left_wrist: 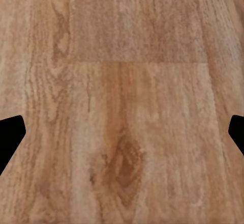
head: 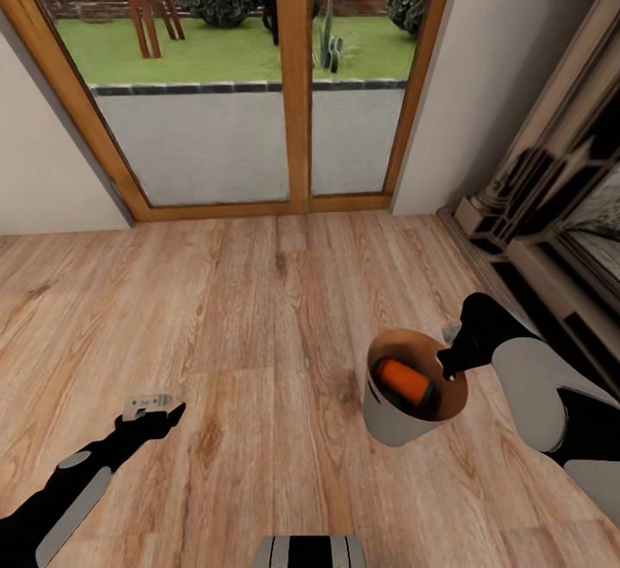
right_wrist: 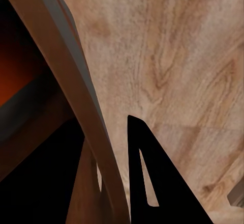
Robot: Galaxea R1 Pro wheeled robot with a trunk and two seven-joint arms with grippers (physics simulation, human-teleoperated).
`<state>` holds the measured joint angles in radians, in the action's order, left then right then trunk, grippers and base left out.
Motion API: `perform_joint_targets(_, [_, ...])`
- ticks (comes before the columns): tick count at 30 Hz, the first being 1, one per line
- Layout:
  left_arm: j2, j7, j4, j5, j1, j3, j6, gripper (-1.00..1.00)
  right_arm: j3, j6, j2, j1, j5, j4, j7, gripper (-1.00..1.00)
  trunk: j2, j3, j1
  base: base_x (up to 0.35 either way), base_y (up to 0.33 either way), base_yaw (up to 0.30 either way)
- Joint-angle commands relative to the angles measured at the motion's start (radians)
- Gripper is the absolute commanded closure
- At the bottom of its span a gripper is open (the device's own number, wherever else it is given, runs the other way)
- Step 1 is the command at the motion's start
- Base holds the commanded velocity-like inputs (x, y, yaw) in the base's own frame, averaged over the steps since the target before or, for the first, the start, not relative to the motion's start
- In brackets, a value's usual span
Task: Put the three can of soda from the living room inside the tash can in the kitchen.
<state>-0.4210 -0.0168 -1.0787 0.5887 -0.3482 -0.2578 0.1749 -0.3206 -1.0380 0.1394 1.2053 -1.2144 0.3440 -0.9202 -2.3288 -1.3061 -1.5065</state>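
The tash can (head: 392,420), pale grey outside and brown inside, hangs tilted above the wood floor at the right of the head view. One orange can of soda (head: 405,381) lies inside it. My right gripper (head: 449,367) is shut on the bin's right rim. In the right wrist view the rim (right_wrist: 76,96) runs between the two fingers, one dark finger (right_wrist: 147,183) outside the wall, and an orange glow of the can of soda (right_wrist: 10,81) shows inside. My left gripper (head: 159,409) hangs open and empty at the lower left, over bare planks (left_wrist: 122,81).
Wood-framed glass doors (head: 293,77) stand ahead, with garden beyond. A fireplace surround (head: 560,206) lines the right side. Pale walls flank the doors. Wood-plank floor (head: 215,310) stretches between me and the doors. My base (head: 310,551) shows at the bottom edge.
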Motion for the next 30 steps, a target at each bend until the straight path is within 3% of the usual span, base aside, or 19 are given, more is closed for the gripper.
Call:
perform_joint_targets(1, [0.004, 0.0, 0.0, -0.005, 0.0, 0.0, 0.0, -1.0, -0.003, -0.009, -0.001, 0.0, 0.018, 0.0, -0.005, 1.0, -0.007, -0.003, -0.004, 0.0, 0.0, 0.0])
perform_joint_targets(6, [0.008, 0.0, 0.008, -0.011, 0.0, 0.0, 0.0, -1.0, -0.003, -0.009, -0.004, 0.0, 0.018, 0.0, -0.005, 1.0, -0.042, -0.019, -0.023, 0.0, 0.0, 0.0])
perform_joint_targets(20, [0.01, -0.001, 0.029, -0.015, 0.0, 0.0, -0.023, -1.0, -0.009, -0.009, 0.003, 0.0, 0.018, 0.001, -0.005, 1.0, -0.042, -0.019, -0.023, 0.0, 0.0, 0.0])
perform_joint_targets(24, [0.01, -0.002, 0.037, -0.015, 0.0, 0.0, -0.027, -1.0, -0.012, -0.009, 0.003, -0.001, 0.018, 0.002, -0.006, 1.0, -0.07, -0.031, -0.038, 0.0, 0.0, 0.0])
perform_joint_targets(30, [0.01, -0.006, 0.06, -0.015, 0.0, 0.0, -0.028, -1.0, -0.012, -0.009, 0.003, -0.001, 0.019, 0.003, -0.006, 1.0, -0.07, -0.031, -0.038, 0.0, 0.0, 0.0])
